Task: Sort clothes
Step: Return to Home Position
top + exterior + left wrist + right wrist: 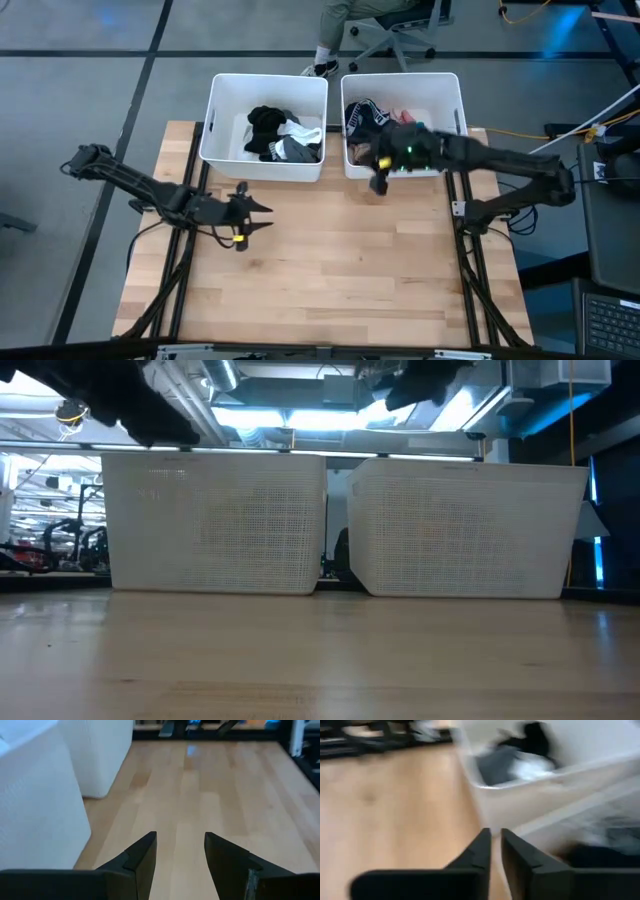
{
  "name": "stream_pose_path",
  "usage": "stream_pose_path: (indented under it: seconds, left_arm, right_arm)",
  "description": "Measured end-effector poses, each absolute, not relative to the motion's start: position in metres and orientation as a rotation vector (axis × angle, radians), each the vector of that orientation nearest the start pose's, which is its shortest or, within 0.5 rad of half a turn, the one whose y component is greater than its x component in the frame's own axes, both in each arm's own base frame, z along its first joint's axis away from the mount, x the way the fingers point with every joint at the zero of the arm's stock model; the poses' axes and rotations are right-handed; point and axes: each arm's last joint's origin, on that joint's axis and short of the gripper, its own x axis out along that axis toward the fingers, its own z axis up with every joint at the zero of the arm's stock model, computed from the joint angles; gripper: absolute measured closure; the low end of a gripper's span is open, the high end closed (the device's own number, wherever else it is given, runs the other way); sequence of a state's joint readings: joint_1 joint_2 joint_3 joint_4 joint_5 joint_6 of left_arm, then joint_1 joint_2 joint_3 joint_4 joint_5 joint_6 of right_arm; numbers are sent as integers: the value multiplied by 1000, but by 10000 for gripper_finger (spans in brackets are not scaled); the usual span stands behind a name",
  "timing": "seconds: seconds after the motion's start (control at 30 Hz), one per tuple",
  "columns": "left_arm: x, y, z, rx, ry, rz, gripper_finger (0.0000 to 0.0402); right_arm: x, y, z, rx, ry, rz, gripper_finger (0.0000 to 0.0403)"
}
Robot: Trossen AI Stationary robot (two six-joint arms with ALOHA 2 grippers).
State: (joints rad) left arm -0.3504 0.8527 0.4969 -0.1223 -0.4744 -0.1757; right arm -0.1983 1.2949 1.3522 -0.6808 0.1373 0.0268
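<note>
Since the clothes (278,137) are lying inside the two bins (215,120) at upper centre, you are heading home. Your right gripper (381,183), nearly shut, empty, is hovering over the right bin's front rim; the left gripper (262,217), parted, empty, is waiting centre-left. Clear that rim first.

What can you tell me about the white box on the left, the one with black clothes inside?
The left bin is a white rectangular plastic tub, open on top, its walls finely gridded. It stands upright at the far side of the wooden table, beside the right bin with a narrow gap between. Inside lie a black garment and white and grey clothes. Nothing else touches it.
</note>
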Motion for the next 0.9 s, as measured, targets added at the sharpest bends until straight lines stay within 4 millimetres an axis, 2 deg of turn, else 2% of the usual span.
stream_pose_path:
  seconds: [0.1, 0.17, 0.33, 0.53, 0.67, 0.77, 0.9]
  left_arm:
    - [168, -49, 232, 40, 378, 136, 245]
    - [163, -47, 225, 41, 348, 133, 245]
    - [145, -41, 202, 14, 260, 127, 245]
    - [128, -34, 183, -24, 202, 132, 245]
    - [119, -31, 175, -34, 168, 135, 245]
    - [114, -29, 166, -22, 159, 135, 245]
    - [109, -26, 156, -15, 140, 167, 254]
  right_arm:
    - [265, -43, 348, 37, 524, -155, 388]
    - [262, -34, 328, 36, 447, -83, 397]
    - [248, -12, 275, 37, 314, 11, 376]
    - [220, 0, 225, 108, 233, 110, 378]
    - [204, 1, 209, 139, 153, 146, 386]
    - [194, 1, 195, 161, 157, 145, 390]
    - [181, 2, 187, 174, 132, 146, 391]
